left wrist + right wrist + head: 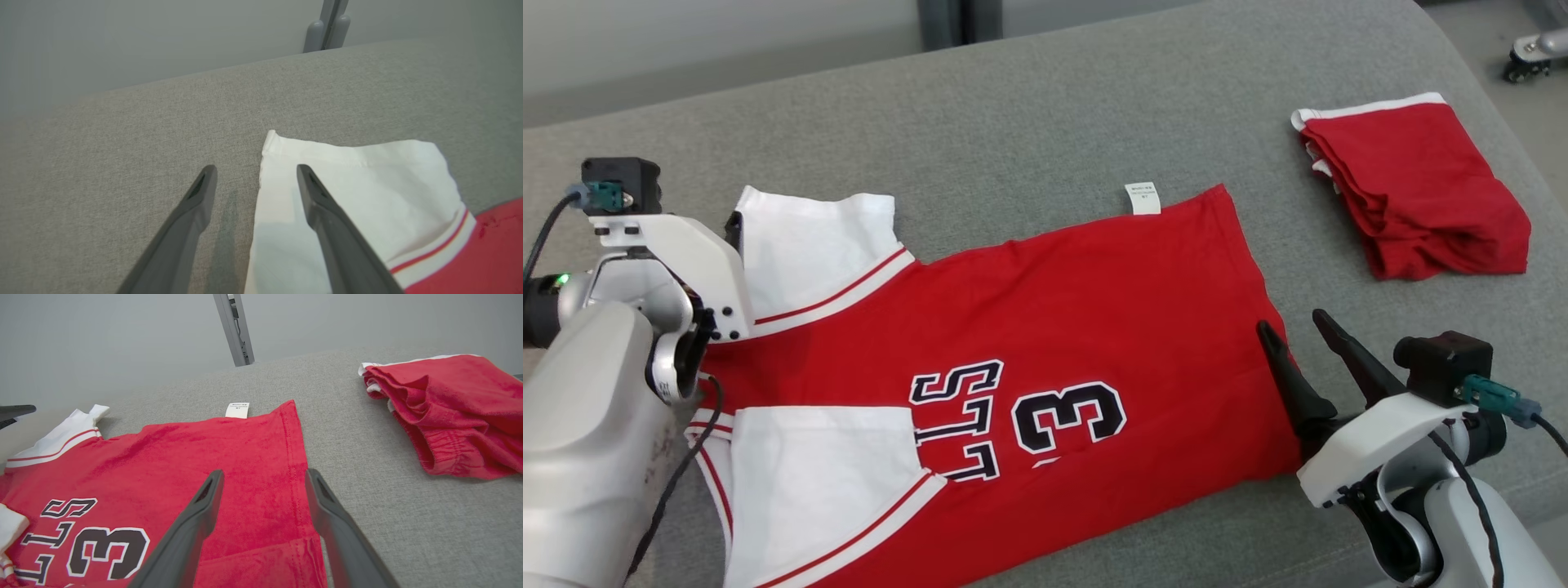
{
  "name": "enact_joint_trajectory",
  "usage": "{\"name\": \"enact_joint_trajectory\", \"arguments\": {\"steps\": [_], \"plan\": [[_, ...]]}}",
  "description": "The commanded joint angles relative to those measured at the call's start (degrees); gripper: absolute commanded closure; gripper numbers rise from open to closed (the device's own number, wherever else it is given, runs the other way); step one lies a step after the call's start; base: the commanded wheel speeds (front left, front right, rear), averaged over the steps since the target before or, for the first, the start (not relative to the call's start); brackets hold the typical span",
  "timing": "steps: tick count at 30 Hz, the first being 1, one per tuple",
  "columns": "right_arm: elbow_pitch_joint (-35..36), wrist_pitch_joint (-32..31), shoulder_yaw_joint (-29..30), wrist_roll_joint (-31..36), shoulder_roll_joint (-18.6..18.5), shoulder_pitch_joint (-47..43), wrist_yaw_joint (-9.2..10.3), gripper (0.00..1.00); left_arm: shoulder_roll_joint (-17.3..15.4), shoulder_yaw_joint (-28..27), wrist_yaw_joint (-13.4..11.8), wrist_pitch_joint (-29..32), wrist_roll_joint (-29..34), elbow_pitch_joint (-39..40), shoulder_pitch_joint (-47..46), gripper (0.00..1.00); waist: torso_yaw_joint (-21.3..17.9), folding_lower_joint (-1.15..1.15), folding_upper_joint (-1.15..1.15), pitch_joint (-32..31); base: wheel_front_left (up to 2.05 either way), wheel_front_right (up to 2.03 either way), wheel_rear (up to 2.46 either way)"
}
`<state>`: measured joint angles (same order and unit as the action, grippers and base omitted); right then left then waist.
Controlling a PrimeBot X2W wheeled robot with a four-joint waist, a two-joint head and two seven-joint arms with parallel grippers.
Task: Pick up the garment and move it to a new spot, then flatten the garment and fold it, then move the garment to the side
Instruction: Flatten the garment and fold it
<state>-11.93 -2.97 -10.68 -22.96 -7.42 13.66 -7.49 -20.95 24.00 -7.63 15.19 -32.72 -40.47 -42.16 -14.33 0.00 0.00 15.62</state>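
While our shirt point(1045, 310) lies spread on the grey cushion point(1054, 122), left gripper point(256, 167) and right gripper point(264, 471) gape wide, empty.
Soft and limp, we judge; pinch its white sleeve point(367, 183) and hem edge point(294, 457).

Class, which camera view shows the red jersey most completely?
The head view: the red jersey lies spread almost whole, with both white sleeves and the number. The right wrist view shows its hem end and lettering; the left wrist view, one sleeve and a red corner.
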Motion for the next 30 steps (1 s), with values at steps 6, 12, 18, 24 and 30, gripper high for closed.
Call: {"name": "enact_joint_trajectory", "arguments": {"steps": [6,12,18,24,30], "plan": [[-0.2,1.68,-1.54,-2.64,-0.59,2.21,-0.01,0.0,0.58,-0.04,-0.53,-0.66,0.86,-9.55,-7.27,0.0,-3.38,0.0,0.0,4.31,0.0,0.0,0.0],[-1.0,3.26,-2.44,-3.78,-0.61,2.62,-0.01,0.0,1.02,0.42,0.43,-3.75,1.4,-17.58,-11.42,0.0,-4.82,0.0,0.0,5.4,0.0,0.0,0.0],[-1.38,3.85,-2.76,-4.09,-0.78,3.27,-0.01,0.0,1.41,2.61,2.74,-3.48,2.71,-21.67,-13.33,0.0,-5.23,0.0,0.0,5.41,0.0,0.0,0.0],[-1.76,4.29,-3.97,-4.02,-0.55,4.65,-0.01,0.0,1.24,4.75,3.47,-2.4,4.15,-26.05,-14.45,0.31,-6.34,0.0,0.0,5.72,0.0,0.0,0.0],[-2.2,4.83,-4.91,-3.42,-1.47,7.06,-0.01,0.0,2.26,5.48,4.24,-2.64,3.98,-28.47,-15.05,0.98,-6.69,0.0,0.0,5.62,0.0,0.0,0.0]]}}
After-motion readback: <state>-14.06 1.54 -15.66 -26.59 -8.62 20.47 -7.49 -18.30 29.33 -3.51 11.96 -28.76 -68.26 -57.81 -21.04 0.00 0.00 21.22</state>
